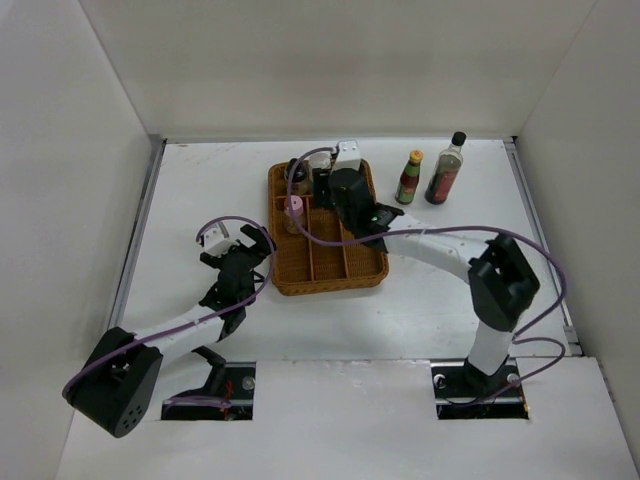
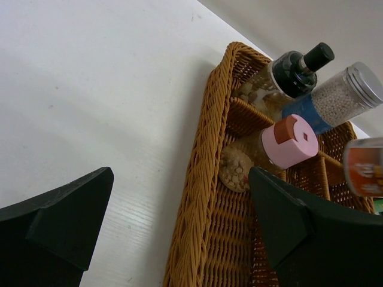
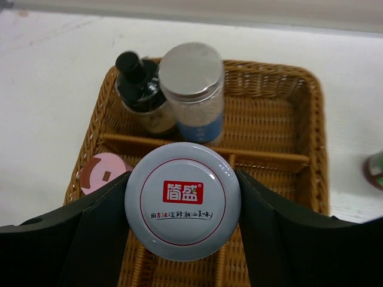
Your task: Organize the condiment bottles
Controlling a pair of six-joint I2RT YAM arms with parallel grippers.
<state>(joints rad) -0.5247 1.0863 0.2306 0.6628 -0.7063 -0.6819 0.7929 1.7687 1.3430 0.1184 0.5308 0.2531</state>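
Note:
My right gripper [image 3: 182, 179] is shut on the short jar with the red-labelled white lid [image 3: 182, 209], holding it over the brown wicker tray [image 3: 312, 119]. In the tray's far-left compartment stand a black-capped bottle [image 3: 139, 89] and a silver-capped jar of white grains [image 3: 192, 89]. The pink-capped bottle [image 3: 99, 173] stands in the compartment to their near left. On the table right of the tray stand a yellow-capped green bottle [image 1: 409, 178] and a tall clear black-capped bottle [image 1: 446, 170]. My left gripper [image 2: 179, 221] hangs open over the table just left of the tray, holding nothing.
White walls enclose the table on three sides. The tray [image 1: 330, 285] is split by wicker dividers into compartments. The right arm [image 1: 440, 245] reaches across the table from the right toward the tray's back.

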